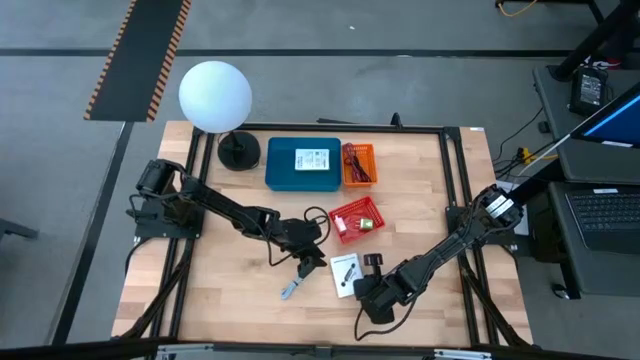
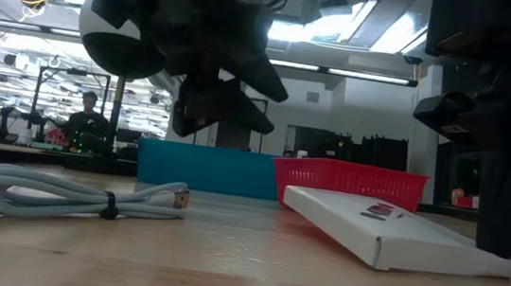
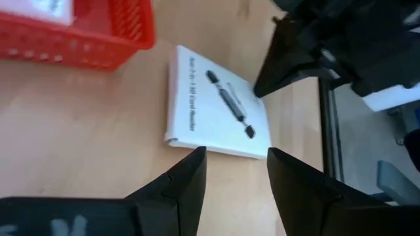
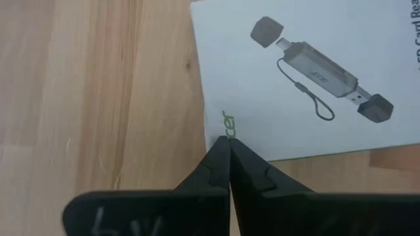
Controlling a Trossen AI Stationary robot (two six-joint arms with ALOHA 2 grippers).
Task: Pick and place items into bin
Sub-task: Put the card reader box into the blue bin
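Left end effector [image 1: 306,255] mid-counter [image 1: 230,300], above the surface, fingers [image 3: 177,187] parted with nothing between them — white card box [image 3: 216,105] lies flat just ahead of the tips. Right end effector [image 1: 372,298] near the front edge, fingers pressed shut and empty, tips [image 4: 226,164] at the box's near edge, by the green lettering; can't tell if touching.

White box [image 1: 346,272] on the counter between the two end effectors, printed face up. Grey cable [image 2: 69,195] coiled on the wood, tied with a black band, plug end toward the box. That cable is just in front of the left end effector.

Red basket [image 1: 357,219] behind the box, holding a white item and a small green piece. Blue bin [image 1: 303,166] at the back with a white card on it, orange tray [image 1: 358,165] with cables touching its right side. Globe lamp [image 1: 215,96] back-left.
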